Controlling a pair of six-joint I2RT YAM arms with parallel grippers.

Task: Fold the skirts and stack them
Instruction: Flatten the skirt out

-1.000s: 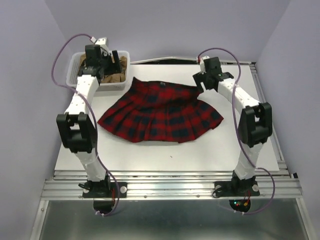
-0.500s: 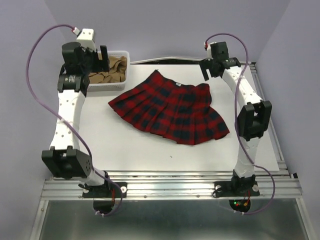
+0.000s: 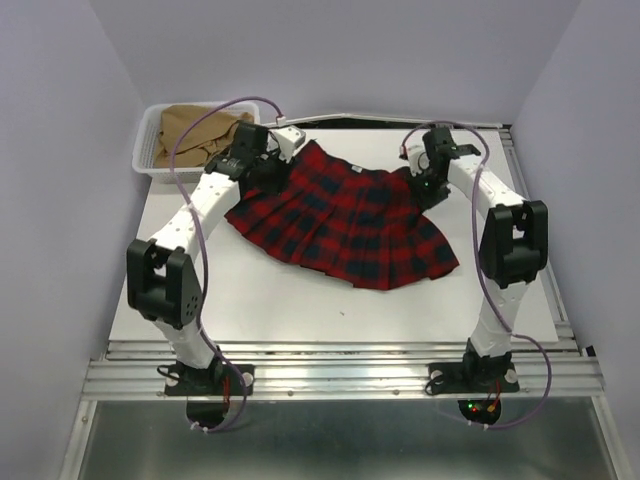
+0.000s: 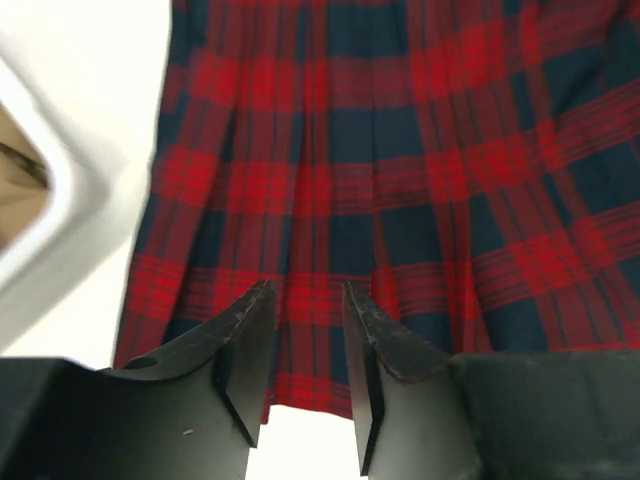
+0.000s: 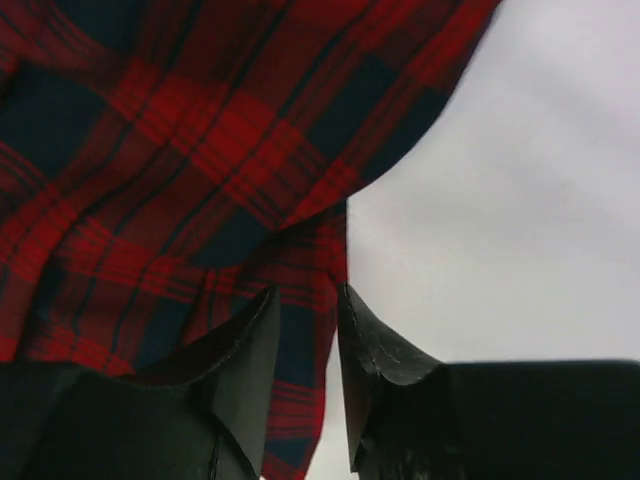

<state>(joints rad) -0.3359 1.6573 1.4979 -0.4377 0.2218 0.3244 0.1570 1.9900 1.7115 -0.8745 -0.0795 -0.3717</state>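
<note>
Tartan skirt (image 3: 340, 220) lies spread flat on the table (image 3: 300, 310), waistband toward the far edge and flared hem toward the arms. It has hardly shifted in the last half second. What has changed is the arms: the left gripper (image 3: 272, 162) has swung away from the basket (image 3: 140, 160) and dropped toward the skirt's far-left corner, and the right gripper (image 3: 425, 185) has come down onto the far-right corner. That looks like the set-up for a two-handed fold.

In both wrist views the jaws stand narrowly apart with plaid showing in the gap. As far as these close views allow, they are poised over the cloth's edge rather than nipping it.

The tan skirt (image 3: 195, 128) sits heaped in the basket at the far left, untouched, so the stack is not yet begun. The basket's wall is just beside the left gripper and crowds that corner.
</note>
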